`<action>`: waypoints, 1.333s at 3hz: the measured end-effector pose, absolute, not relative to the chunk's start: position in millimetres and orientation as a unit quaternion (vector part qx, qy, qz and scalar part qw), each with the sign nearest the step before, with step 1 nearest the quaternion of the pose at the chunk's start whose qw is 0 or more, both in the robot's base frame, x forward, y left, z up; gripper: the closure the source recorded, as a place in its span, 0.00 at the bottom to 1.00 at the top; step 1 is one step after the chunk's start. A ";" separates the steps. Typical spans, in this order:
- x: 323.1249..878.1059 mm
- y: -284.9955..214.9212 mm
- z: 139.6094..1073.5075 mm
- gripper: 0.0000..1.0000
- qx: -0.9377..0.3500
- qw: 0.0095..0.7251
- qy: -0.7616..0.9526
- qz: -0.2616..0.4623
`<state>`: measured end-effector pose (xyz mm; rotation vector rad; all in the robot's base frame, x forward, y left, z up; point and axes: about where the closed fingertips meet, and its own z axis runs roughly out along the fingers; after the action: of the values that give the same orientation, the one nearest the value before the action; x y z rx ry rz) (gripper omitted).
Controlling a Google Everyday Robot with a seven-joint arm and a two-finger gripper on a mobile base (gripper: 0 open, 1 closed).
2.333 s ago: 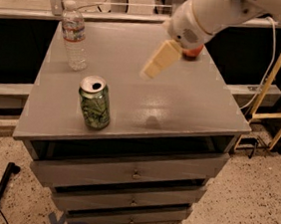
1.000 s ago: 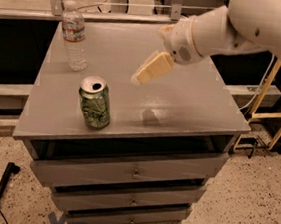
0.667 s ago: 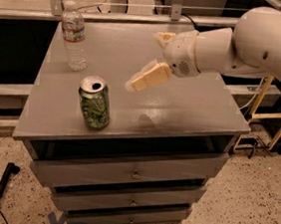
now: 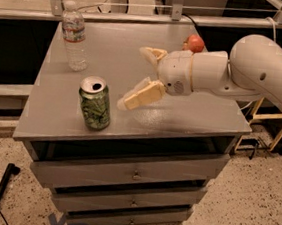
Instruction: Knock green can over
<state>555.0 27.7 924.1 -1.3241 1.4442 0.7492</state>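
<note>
The green can (image 4: 94,103) stands upright near the front left of the grey cabinet top (image 4: 112,46). It has mottled green sides and a silver top with an open tab. My gripper (image 4: 132,77) is just to the right of the can, low over the top, pointing left at it. Its two cream fingers are spread apart, one up at the back (image 4: 152,53) and one down at the front (image 4: 141,95). The lower fingertip is a short gap from the can and does not touch it. The gripper holds nothing.
A clear plastic water bottle (image 4: 74,36) stands at the back left of the top. A red apple (image 4: 195,43) sits at the back right, behind my arm. Drawers (image 4: 129,173) lie below the top. A yellow frame (image 4: 273,118) stands on the right.
My arm has swung down and to the left, bringing the gripper from the middle right of the top to right beside the can. The can and bottle have not moved.
</note>
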 end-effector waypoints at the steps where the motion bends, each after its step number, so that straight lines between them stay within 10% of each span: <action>1: 537.0 66.3 908.4 0.00 -0.557 0.490 0.574 0.346; 3: 521.3 114.1 897.4 0.00 -0.561 0.484 0.538 0.402; 4: 510.5 117.3 886.5 0.22 -0.564 0.461 0.543 0.419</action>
<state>510.5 117.3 886.5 -1.3878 1.3356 1.0301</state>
